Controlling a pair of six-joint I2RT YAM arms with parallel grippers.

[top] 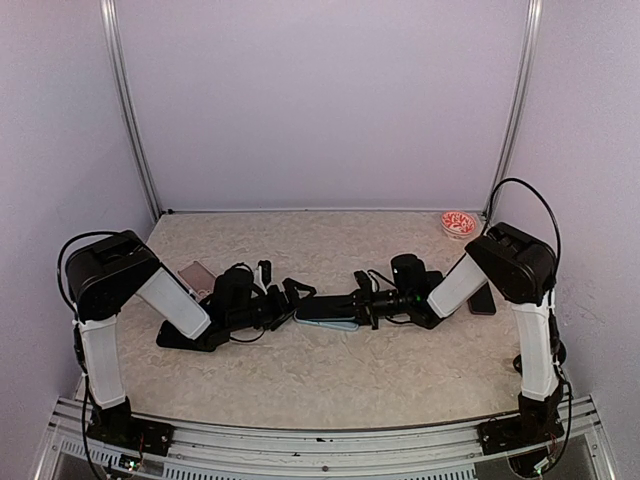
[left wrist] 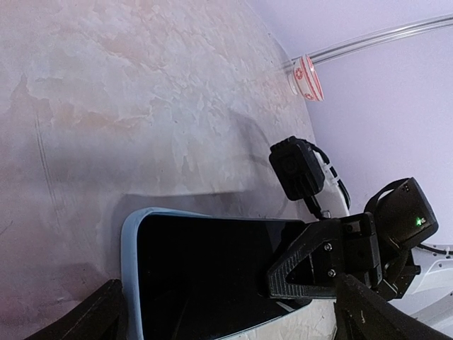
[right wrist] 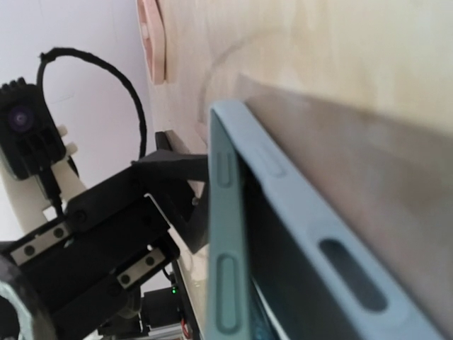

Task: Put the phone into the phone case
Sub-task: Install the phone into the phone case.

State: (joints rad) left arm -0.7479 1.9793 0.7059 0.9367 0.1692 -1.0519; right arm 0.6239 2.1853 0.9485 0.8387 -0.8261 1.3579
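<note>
Items counted on the table (top: 330,375), one table in all:

- Robot arms: two, the left arm (top: 100,360) and the right arm (top: 537,350).
- Grippers: two, the left gripper (top: 285,285) and the right gripper (top: 365,300).
- Black-screened phone (left wrist: 212,269): one.
- Light-blue phone case (left wrist: 129,262): one.
- Pink flat item (top: 196,274): one, kind not determinable.
- Dark flat slabs (top: 483,300): two, kind not determinable.
- Red-and-white dish (top: 458,222): one.

top: overhead, whole table (top: 330,380) | wrists: close, opposed, seemingly sharing phone case (left wrist: 129,269)
</note>
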